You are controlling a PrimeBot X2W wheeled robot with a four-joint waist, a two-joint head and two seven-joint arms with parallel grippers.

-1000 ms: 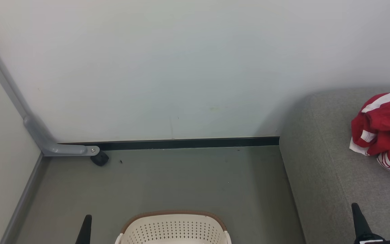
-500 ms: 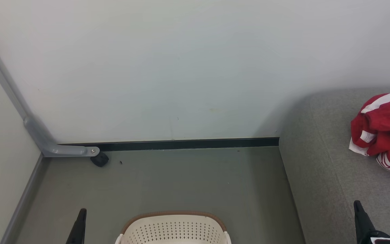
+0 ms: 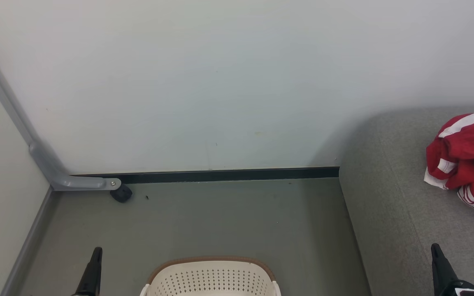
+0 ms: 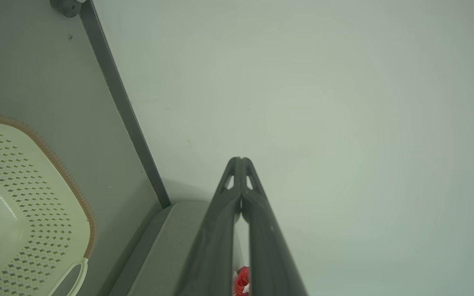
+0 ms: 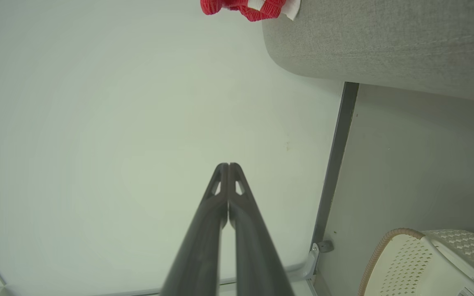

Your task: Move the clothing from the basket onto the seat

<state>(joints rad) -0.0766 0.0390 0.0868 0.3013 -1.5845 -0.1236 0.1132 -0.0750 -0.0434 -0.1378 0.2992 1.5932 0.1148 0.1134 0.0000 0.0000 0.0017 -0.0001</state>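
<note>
Left pincer [image 3: 96, 258] and right pincer [image 3: 437, 255]: fingers together, empty. Clothing [image 3: 465, 156] lies on the seat [image 3: 393, 213] at 3 o'clock. I judge placement complete; next, inspect the basket [image 3: 212, 276].

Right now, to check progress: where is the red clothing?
In the head view the red and white clothing lies bunched on the grey seat at the far right, apart from the basket at bottom centre.

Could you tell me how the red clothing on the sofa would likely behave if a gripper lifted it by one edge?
The red clothing lies crumpled in soft folds on the sofa, so it would probably droop and unfold rather than hold shape. It looks like thin fabric, so likely light.
</note>
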